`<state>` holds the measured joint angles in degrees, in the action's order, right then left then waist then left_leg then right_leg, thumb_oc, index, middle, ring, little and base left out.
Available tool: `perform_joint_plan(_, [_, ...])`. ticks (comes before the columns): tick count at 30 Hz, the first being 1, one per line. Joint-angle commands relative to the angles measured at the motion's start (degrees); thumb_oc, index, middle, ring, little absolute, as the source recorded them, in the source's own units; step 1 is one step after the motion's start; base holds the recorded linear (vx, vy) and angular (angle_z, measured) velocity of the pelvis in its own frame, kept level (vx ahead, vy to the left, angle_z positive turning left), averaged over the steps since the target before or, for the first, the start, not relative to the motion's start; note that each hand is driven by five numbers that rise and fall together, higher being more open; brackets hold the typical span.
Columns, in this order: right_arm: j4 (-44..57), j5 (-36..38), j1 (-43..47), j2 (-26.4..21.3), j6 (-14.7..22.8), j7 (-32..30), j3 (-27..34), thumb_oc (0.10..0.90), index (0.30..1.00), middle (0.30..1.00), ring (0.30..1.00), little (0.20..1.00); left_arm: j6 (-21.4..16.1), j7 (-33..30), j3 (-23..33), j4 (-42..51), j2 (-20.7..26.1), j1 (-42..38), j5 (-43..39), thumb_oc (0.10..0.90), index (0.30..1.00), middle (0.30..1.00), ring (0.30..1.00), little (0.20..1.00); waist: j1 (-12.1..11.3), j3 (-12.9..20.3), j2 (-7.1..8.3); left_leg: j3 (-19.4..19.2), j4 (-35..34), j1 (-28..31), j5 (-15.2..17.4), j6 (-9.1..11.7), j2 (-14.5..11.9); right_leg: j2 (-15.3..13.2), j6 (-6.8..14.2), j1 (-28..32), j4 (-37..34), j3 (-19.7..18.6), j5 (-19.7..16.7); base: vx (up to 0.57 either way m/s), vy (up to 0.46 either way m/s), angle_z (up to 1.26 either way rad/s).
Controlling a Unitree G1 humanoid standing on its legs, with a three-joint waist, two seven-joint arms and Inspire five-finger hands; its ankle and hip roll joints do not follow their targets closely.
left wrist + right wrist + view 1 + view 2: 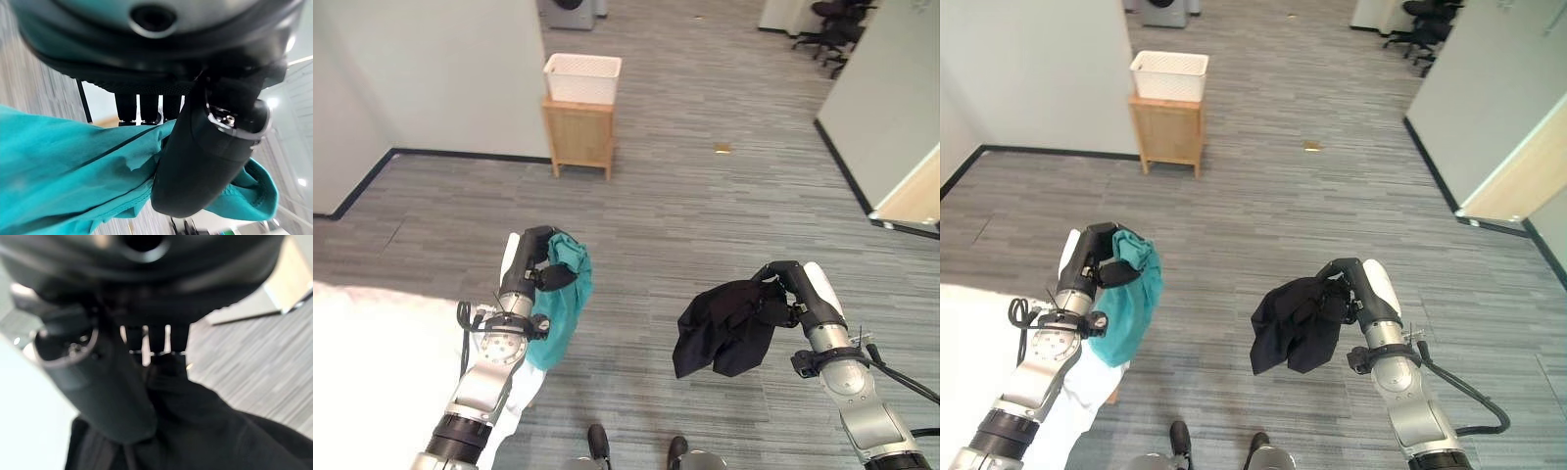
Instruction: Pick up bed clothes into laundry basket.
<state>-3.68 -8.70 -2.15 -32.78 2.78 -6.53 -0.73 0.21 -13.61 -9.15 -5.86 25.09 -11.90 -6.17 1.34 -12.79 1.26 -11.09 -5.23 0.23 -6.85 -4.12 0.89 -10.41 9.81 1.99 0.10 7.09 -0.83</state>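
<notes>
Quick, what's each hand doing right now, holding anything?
Left hand: shut on the teal garment, held above the floor.
Right hand: shut on the black garment, also hanging free.

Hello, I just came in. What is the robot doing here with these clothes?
The robot is collecting clothes for the laundry. Its left hand is closed on a teal garment, and its right hand is closed on a black garment; both pieces hang above the grey floor. The white laundry basket sits on a small wooden stand by the wall, some way ahead. Nothing has been dropped into it yet, as far as the views show.
</notes>
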Motion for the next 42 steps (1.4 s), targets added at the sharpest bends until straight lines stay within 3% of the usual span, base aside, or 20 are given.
perform_joint_plan(1, [3.20, -0.53, 4.01, -1.20, 3.65, -3.73, 3.53, 0.400, 0.300, 0.300, 0.300, 0.300, -6.63, -0.57, -0.49, 2.84, -2.57, -4.45, 0.61, 0.400, 0.300, 0.300, 0.300, 0.300, 0.31, 7.28, 0.39, 0.97, 0.23, 4.50, 6.77, 6.10, -3.69, -0.65, 0.23, -1.71, 1.25, 2.55, -5.10, 0.13, -0.123, 0.31])
perform_joint_plan(9, [2.99, -0.34, 1.97, -0.18, 3.61, -1.93, 2.48, 0.400, 0.300, 0.300, 0.300, 0.300, -6.64, 1.16, 1.46, 5.47, -4.26, 2.43, 0.52, 0.400, 0.300, 0.300, 0.300, 0.300, 0.18, 9.70, -0.20, 0.25, 0.23, 6.36, 7.04, 7.22, -4.57, 0.35, -0.27, 3.05, -5.03, 3.22, -4.78, 0.10, -0.092, -0.01])
perform_joint_plan(10, [-13.13, 19.17, 10.78, -5.03, -0.54, -1.63, 4.56, 0.400, 0.300, 0.300, 0.300, 0.300, -5.03, 5.49, 4.94, -10.63, 5.77, -7.56, -13.33, 0.400, 0.300, 0.300, 0.300, 0.300, 3.27, 6.47, -1.42, -15.70, 1.90, 5.97, 4.75, 10.84, -8.75, -0.84, -0.74, 2.15, -5.10, 10.78, -0.81, 0.00, 0.000, 0.00])
perform_joint_plan(16, [-13.80, 18.18, 9.70, -4.75, -1.56, -0.97, 5.12, 0.400, 0.300, 0.300, 0.300, 0.300, -3.91, 6.58, 5.24, -11.41, 5.27, -7.15, -12.24, 0.400, 0.300, 0.300, 0.300, 0.300, 3.23, 8.31, -1.48, -14.80, 0.23, 7.26, 5.69, 10.51, -8.84, -0.77, -0.21, 3.60, -5.10, 12.32, -1.40, 0.00, 0.016, 0.19])
perform_joint_plan(22, [-13.29, 16.79, 12.24, -7.84, -0.03, 0.63, 3.75, 0.400, 0.300, 0.300, 0.300, 0.300, -4.34, 7.20, 5.42, -10.11, 5.35, -6.53, -12.28, 0.400, 0.300, 0.300, 0.300, 0.300, 2.46, 8.40, -0.23, -14.63, 0.24, 8.08, 6.45, 9.93, -8.62, -1.05, 0.14, 4.72, -5.10, 12.81, -2.31, 0.02, 0.064, -0.05])
perform_joint_plan(24, [-12.96, 16.01, 13.67, -9.48, 0.71, 0.85, 2.94, 0.400, 0.300, 0.300, 0.300, 0.300, -4.61, 7.56, 4.73, -9.34, 5.39, -6.48, -13.65, 0.400, 0.300, 0.300, 0.300, 0.300, 2.22, 7.68, 0.41, -14.12, 0.48, 8.38, 7.06, 9.18, -8.15, -1.21, 0.23, 4.77, -2.85, 12.52, -2.50, 0.01, 0.091, 0.02])
perform_joint_plan(26, [-12.17, 15.20, 15.68, -10.50, 1.87, 1.59, 1.65, 0.400, 0.300, 0.300, 0.300, 0.300, -4.64, 7.87, 3.86, -8.54, 6.33, -7.10, -13.67, 0.400, 0.300, 0.300, 0.300, 0.300, 1.82, 6.29, 0.79, -13.77, 0.38, 9.16, 8.33, 7.65, -7.23, -2.50, 1.77, 1.30, 5.60, 11.34, -3.22, 0.02, 0.166, -0.04])
perform_joint_plan(27, [-12.16, 14.10, 18.28, -11.32, 2.17, 1.49, 0.59, 0.400, 0.300, 0.300, 0.300, 0.300, -4.65, 7.55, 3.27, -8.06, 7.17, -7.72, -13.56, 0.400, 0.300, 0.300, 0.300, 0.300, 1.91, 4.74, 0.32, -13.43, 0.23, 10.41, 9.33, 6.18, -6.67, -4.78, 4.78, -2.90, 16.31, 9.65, -7.73, 0.03, 0.178, -0.21])
perform_joint_plan(28, [-12.29, 14.08, 18.61, -11.35, 2.18, 1.46, 0.44, 0.400, 0.300, 0.300, 0.300, 0.300, -4.64, 7.54, 3.41, -8.08, 7.17, -7.81, -13.56, 0.400, 0.300, 0.300, 0.300, 0.300, 1.78, 4.66, 0.41, -13.67, 0.23, 10.37, 9.43, 6.05, -6.47, -5.02, 4.83, -3.46, 17.01, 9.22, -7.51, 0.08, 0.220, -0.47])
perform_joint_plan(29, [-10.75, 13.35, 20.41, -11.48, 2.85, 0.52, 0.36, 0.400, 0.300, 0.300, 0.300, 0.300, -4.79, 6.70, 3.29, -7.33, 8.35, -8.71, -12.80, 0.400, 0.300, 0.300, 0.300, 0.300, 2.37, 2.94, -1.01, -12.82, 0.23, 11.56, 10.07, 5.48, -7.77, -5.22, 5.19, -8.09, 26.00, 8.14, -8.99, 0.04, 0.097, -0.48])
perform_joint_plan(31, [-9.74, 13.28, 20.88, -11.23, 3.14, -0.05, 0.67, 0.400, 0.300, 0.300, 0.300, 0.300, -4.89, 6.37, 3.39, -7.32, 8.36, -9.10, -12.66, 0.400, 0.300, 0.300, 0.300, 0.300, 2.55, 2.57, -0.97, -12.54, 0.23, 12.16, 10.81, 5.41, -7.45, -5.56, 5.19, -10.48, 28.35, 7.39, -8.22, 0.14, 0.081, -0.16])
perform_joint_plan(32, [-8.65, 13.44, 20.85, -11.06, 3.49, -0.58, 1.37, 0.400, 0.300, 0.300, 0.300, 0.300, -5.06, 6.24, 3.32, -7.23, 8.30, -9.37, -12.71, 0.400, 0.300, 0.300, 0.300, 0.300, 2.77, 2.71, -0.87, -12.14, 0.23, 12.63, 11.65, 5.53, -6.99, -5.61, 4.89, -11.40, 26.87, 7.56, -7.12, 0.40, 0.001, 0.03])
perform_joint_plan(34, [-5.85, 11.30, 20.89, -11.86, 4.69, -2.68, 3.29, 0.400, 0.300, 0.300, 0.300, 0.300, -5.71, 6.08, 2.90, -6.32, 8.40, -10.29, -12.43, 0.400, 0.300, 0.300, 0.300, 0.300, 3.65, 2.90, -0.27, -11.00, 0.23, 14.19, 13.36, 7.12, -6.62, -5.00, 3.45, -11.87, 10.93, 10.18, -5.10, 0.42, -0.102, 0.19])
perform_joint_plan(35, [-5.71, 11.17, 20.70, -11.81, 4.64, -2.73, 3.43, 0.400, 0.300, 0.300, 0.300, 0.300, -5.71, 6.07, 2.80, -6.34, 8.37, -10.35, -12.42, 0.400, 0.300, 0.300, 0.300, 0.300, 3.75, 2.85, -0.52, -10.82, 0.23, 14.31, 13.49, 7.22, -6.95, -4.61, 3.41, -11.14, 9.96, 10.64, -5.38, 0.33, -0.166, 0.46])
perform_joint_plan(36, [-4.63, 10.36, 20.51, -11.86, 5.18, -3.65, 4.24, 0.400, 0.300, 0.300, 0.300, 0.300, -5.93, 5.79, 2.21, -6.69, 8.37, -11.93, -11.93, 0.400, 0.300, 0.300, 0.300, 0.300, 4.25, 2.66, -0.35, -10.54, 0.23, 15.57, 14.35, 8.36, -7.53, -4.45, 3.67, -12.25, 1.43, 11.78, -7.26, 0.27, -0.164, 0.42])
perform_joint_plan(37, [-3.61, 10.01, 20.43, -11.66, 5.27, -3.71, 4.40, 0.400, 0.300, 0.300, 0.300, 0.300, -5.92, 5.79, 2.16, -6.93, 8.34, -12.85, -11.56, 0.400, 0.300, 0.300, 0.300, 0.300, 4.46, 2.65, -0.01, -10.39, 0.23, 15.84, 14.37, 8.98, -7.75, -4.75, 3.87, -13.00, -1.84, 11.84, -7.75, 0.56, -0.368, 0.32])
perform_joint_plan(38, [-1.19, 8.80, 19.27, -10.62, 5.63, -4.79, 6.02, 0.400, 0.300, 0.300, 0.300, 0.300, -6.26, 5.05, 2.12, -8.30, 8.46, -15.53, -10.35, 0.400, 0.300, 0.300, 0.300, 0.300, 5.37, 2.37, 0.01, -10.76, 0.23, 18.08, 15.51, 10.83, -9.60, -6.28, 4.77, -16.69, -5.10, 11.70, -9.32, 0.80, -0.489, 0.12])
perform_joint_plan(39, [2.43, 7.30, 16.39, -10.37, 5.73, -4.37, 7.77, 0.400, 0.300, 0.300, 0.300, 0.300, -6.93, 4.96, 1.90, -8.48, 8.63, -16.89, -9.25, 0.400, 0.300, 0.300, 0.300, 0.300, 6.27, 2.78, 0.12, -9.99, 0.23, 20.29, 18.02, 12.17, -10.37, -7.07, 5.04, -17.84, -5.10, 10.25, -9.20, 0.73, -0.424, 0.27])
perform_joint_plan(42, [2.93, 6.17, 14.08, -10.23, 5.84, -4.01, 8.79, 0.400, 0.300, 0.300, 0.300, 0.300, -7.12, 4.72, 1.64, -7.65, 7.63, -15.93, -8.00, 0.400, 0.300, 0.300, 0.300, 0.300, 8.09, 3.99, 0.37, -9.15, 0.23, 22.72, 17.03, 13.05, -10.48, -6.56, 4.05, -15.91, -4.82, 8.91, -12.01, 0.68, -0.361, 1.21])
